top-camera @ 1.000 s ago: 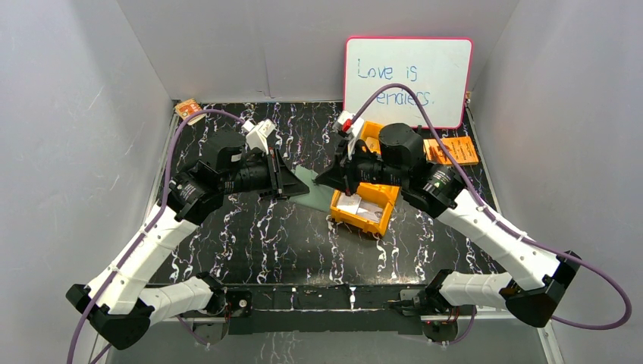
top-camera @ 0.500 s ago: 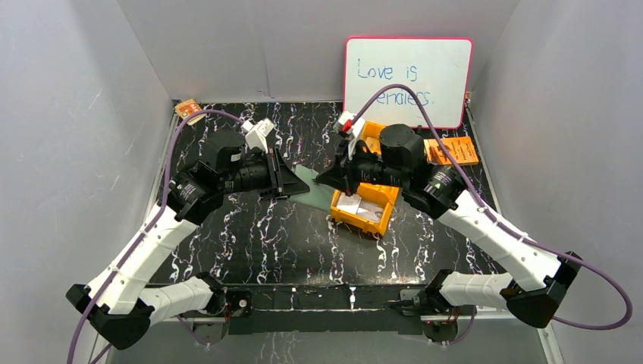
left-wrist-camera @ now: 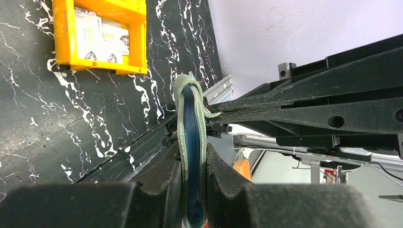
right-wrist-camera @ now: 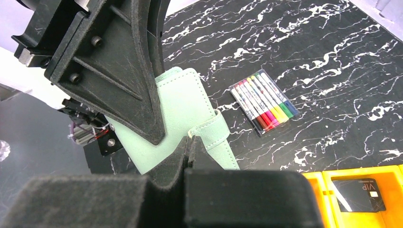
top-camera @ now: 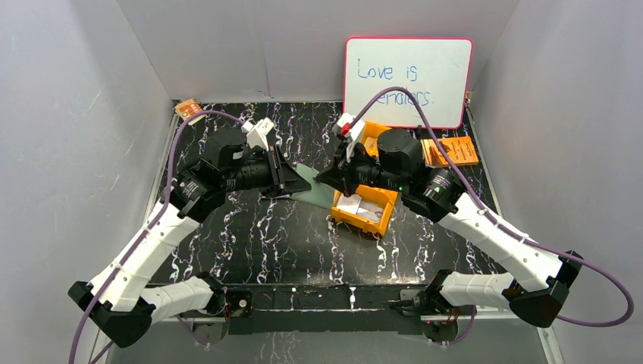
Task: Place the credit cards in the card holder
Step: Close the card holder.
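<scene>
A black marble-patterned tabletop (top-camera: 265, 243) veined in white fills the floor of the workspace, with a silver metal rail (left-wrist-camera: 221, 89) running along its edge. It is boxed in by plain matte pale grey panels, a left wall (top-camera: 76, 136), a back wall (top-camera: 250, 45) and a right wall (top-camera: 561, 114), which slope outward towards the top. A whiteboard (top-camera: 409, 80) with a pink-red frame leans upright against the back wall at the table's far right, handwritten "Love is" over a partly hidden second line, and the light is soft and even, without hard shadows.
</scene>
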### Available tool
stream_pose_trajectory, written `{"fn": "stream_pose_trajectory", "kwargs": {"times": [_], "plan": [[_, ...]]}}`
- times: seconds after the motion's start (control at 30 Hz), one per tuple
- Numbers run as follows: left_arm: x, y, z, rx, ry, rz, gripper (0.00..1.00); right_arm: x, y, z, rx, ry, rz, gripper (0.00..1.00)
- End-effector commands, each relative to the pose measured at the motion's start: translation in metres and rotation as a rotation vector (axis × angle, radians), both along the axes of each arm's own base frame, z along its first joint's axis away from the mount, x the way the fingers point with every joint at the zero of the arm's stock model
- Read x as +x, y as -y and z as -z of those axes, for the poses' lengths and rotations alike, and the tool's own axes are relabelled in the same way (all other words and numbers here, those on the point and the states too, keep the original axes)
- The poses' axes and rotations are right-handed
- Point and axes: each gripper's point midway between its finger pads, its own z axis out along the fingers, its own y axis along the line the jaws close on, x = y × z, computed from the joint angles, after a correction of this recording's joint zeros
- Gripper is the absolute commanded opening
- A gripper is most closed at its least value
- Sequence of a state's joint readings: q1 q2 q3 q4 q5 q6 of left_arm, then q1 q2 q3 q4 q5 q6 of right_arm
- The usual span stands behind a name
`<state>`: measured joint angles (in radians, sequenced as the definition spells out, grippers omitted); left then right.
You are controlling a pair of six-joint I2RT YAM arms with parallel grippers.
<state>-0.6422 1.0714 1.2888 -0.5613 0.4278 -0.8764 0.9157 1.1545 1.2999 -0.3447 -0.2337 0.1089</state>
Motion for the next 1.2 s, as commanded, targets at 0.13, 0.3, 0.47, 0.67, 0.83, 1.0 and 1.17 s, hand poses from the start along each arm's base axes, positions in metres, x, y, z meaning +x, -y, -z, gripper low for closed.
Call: {"fn": "stream_pose_trajectory", "kwargs": {"times": [0.13, 0.3, 0.47, 0.67, 0.83, 1.0, 1.17], "plan": [[-0.001, 0.019, -0.072, -0.220, 0.148, 0.071, 0.00, -0.022, -0.009, 0.021, -0.051, -0.045, -0.072, 0.00], [-0.001, 0.019, -0.079, -0.243, 0.161, 0.070, 0.00, -0.026, -0.008, 0.028, -0.071, -0.049, -0.079, 0.00], [-0.003, 0.019, -0.088, -0.274, 0.167, 0.072, 0.00, -0.030, -0.006, 0.032, -0.086, -0.051, -0.090, 0.00], [-0.004, 0.020, -0.101, -0.314, 0.179, 0.075, 0.00, -0.036, -0.008, 0.037, -0.096, -0.059, -0.109, 0.00], [-0.005, 0.022, -0.109, -0.337, 0.184, 0.087, 0.00, -0.041, -0.012, 0.042, -0.103, -0.071, -0.129, 0.00], [-0.006, 0.023, -0.115, -0.357, 0.193, 0.097, 0.00, -0.048, -0.018, 0.049, -0.116, -0.086, -0.152, 0.00], [-0.006, 0.023, -0.123, -0.373, 0.210, 0.094, 0.00, -0.056, -0.022, 0.055, -0.124, -0.099, -0.170, 0.00]]}}
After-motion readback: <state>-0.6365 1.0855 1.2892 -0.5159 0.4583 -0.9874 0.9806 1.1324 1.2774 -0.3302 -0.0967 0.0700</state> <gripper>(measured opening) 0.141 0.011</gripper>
